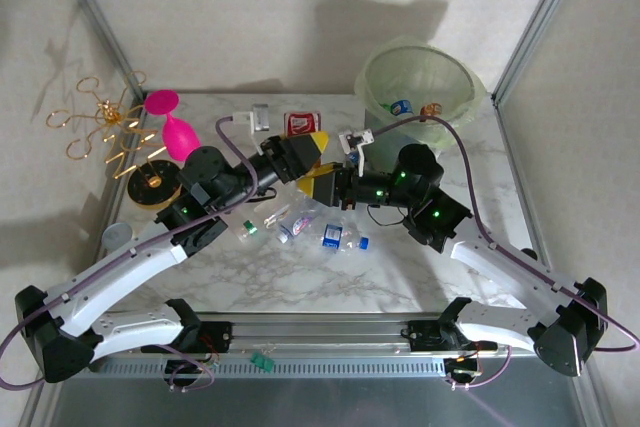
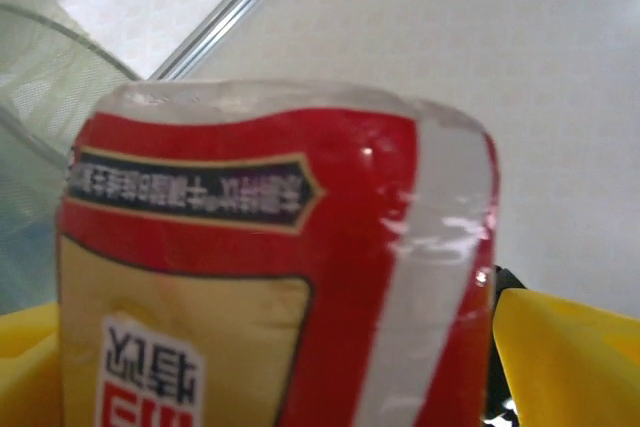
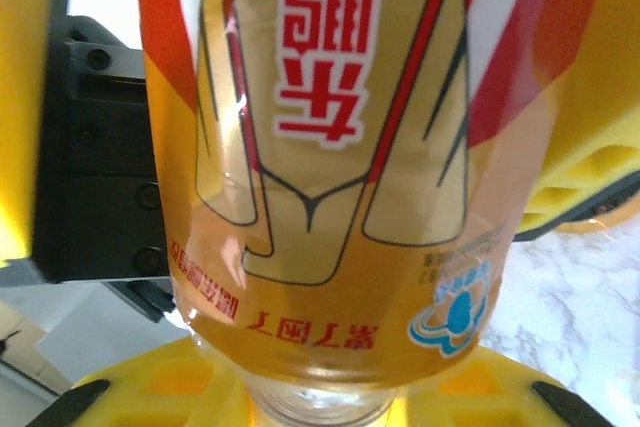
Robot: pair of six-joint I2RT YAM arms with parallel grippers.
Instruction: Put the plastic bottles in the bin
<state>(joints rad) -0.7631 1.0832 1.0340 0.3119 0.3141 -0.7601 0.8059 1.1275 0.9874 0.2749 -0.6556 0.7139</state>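
L hand [image 1: 316, 155]: letting go of bottle [image 3: 330, 147] body
R hand [image 1: 332, 183]: shut round its neck
Bin [image 1: 380, 87]: upper right, nearer R arm

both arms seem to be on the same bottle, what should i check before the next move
1. Left gripper grip on the red-labelled bottle: letting go, its yellow fingers are opening.
2. Right gripper on the bottle's neck: ok. It is closed on the neck.
3. Bin open with room: ok, two bottles lie inside.
4. Purple cable by the bin's front: cannot tell whether it would snag.
5. All bottles binned: not ok, loose bottles lie between the arms.
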